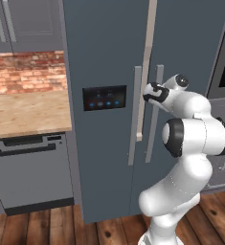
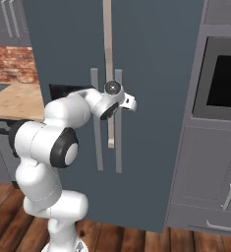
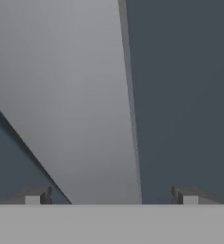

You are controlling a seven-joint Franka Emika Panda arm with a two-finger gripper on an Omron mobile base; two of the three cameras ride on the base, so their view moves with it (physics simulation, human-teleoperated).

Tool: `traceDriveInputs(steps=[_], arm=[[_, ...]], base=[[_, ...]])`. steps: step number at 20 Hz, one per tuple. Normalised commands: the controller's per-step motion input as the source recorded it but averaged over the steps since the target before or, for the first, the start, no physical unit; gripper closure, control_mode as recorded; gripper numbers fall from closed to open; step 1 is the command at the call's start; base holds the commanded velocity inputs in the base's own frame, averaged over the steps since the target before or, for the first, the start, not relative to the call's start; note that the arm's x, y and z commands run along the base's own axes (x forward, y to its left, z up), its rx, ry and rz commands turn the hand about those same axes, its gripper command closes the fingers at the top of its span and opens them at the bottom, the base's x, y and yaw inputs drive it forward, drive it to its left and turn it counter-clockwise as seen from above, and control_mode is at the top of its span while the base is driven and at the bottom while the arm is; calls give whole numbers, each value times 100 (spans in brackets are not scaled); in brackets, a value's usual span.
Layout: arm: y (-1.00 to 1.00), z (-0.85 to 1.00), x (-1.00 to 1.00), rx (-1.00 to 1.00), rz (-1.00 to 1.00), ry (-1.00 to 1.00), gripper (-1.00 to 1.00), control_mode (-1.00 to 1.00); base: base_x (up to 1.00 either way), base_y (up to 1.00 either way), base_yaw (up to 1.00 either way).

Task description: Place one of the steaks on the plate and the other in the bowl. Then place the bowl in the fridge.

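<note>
Fingers (image 3: 37, 194) spread wide, gripping nothing, pressed close up to the fridge (image 1: 104, 52); straddling its silver handle (image 3: 80, 105), slate door filling everything just ahead.

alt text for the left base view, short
A white robot arm reaches its open gripper up to the long silver handles of a tall blue-grey fridge, whose doors look shut. Left of the fridge are a wooden counter with a brick wall behind and a grey dishwasher below.
</note>
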Motion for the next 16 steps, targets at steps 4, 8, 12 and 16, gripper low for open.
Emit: traceDriveInputs(steps=[4, 8, 12, 16], arm=[[0, -34, 22, -1, 4, 0, -100, -100], [0, -34, 20, 0, 4, 0, -100, -100], [0, -60, 18, -1, 5, -1, -100, -100], [0, -80, 17, 0, 5, -8, -100, -100]], base=[[0, 0, 0], [0, 0, 0], [0, 0, 0], [0, 0, 0]])
